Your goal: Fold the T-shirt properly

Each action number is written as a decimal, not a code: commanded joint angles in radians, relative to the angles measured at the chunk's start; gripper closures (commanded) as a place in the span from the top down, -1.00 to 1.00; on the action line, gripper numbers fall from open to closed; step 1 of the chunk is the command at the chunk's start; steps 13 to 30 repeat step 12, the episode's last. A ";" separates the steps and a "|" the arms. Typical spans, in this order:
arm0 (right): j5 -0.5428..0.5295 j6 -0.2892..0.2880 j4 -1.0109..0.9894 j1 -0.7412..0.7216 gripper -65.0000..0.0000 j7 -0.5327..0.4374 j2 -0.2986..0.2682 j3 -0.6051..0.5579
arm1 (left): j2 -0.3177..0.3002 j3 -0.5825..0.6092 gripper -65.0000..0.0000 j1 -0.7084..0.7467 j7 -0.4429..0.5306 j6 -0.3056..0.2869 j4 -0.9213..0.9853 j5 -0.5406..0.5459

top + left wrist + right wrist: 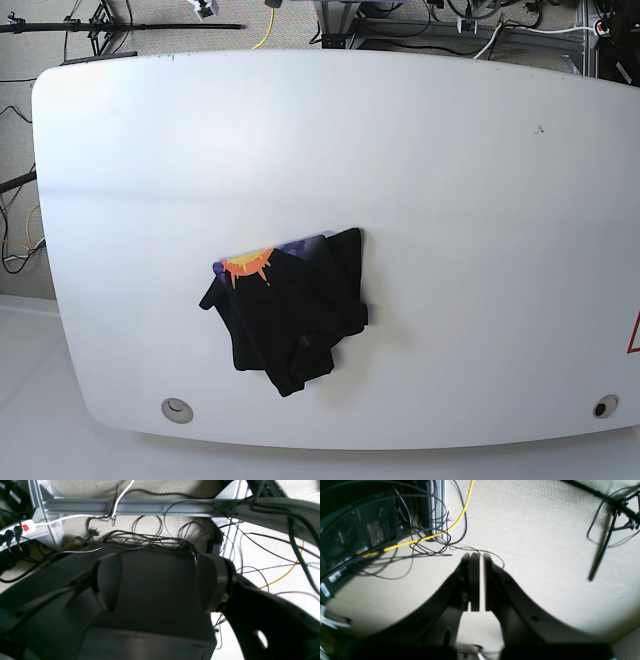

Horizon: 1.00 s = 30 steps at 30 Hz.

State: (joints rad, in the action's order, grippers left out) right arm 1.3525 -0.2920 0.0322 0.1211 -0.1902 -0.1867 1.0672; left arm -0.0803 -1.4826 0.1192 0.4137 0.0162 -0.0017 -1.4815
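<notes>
On the white table [480, 200], a little toward its front edge and left of the middle in the base view, the T-shirt [290, 310] lies in a crumpled black heap, with its orange sunburst print showing at the upper left corner. No arm is over the table. Away from it, the left gripper [160, 580] stands spread wide and holds nothing. The right gripper [478, 581] has its fingers nearly pressed together, empty, above the carpet with loose cables [425, 540].
</notes>
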 commanded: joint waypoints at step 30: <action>0.038 0.032 0.002 -0.008 -0.95 0.016 0.016 0.008 | 0.023 0.069 0.31 -0.052 -0.026 0.000 0.002 -0.002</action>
